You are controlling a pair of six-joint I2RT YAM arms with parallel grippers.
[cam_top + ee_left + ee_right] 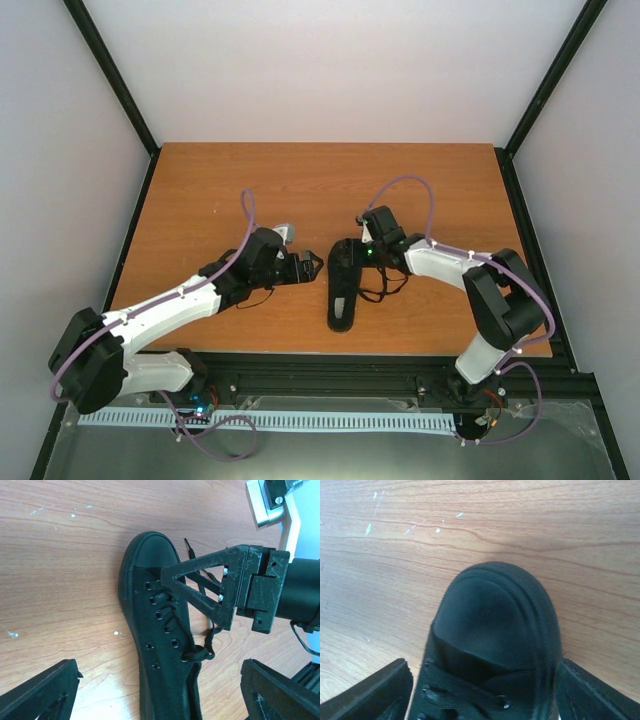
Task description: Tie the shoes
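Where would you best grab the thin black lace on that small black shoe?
Probably its free tip, lying on the wooden table beside the toe, coming from above: there it lies clear of the black shoe and its eyelets.

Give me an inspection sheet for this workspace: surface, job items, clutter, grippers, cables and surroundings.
Surface: wooden table, a few small white specks.
Job's things: one black shoe; laces loose, not tied.
Clutter: nothing seen.
Grippers: left gripper open, beside the shoe; right gripper open, over the shoe's front.
Cables: purple cables, one looped along each arm.
Surroundings: white walls, black frame posts.
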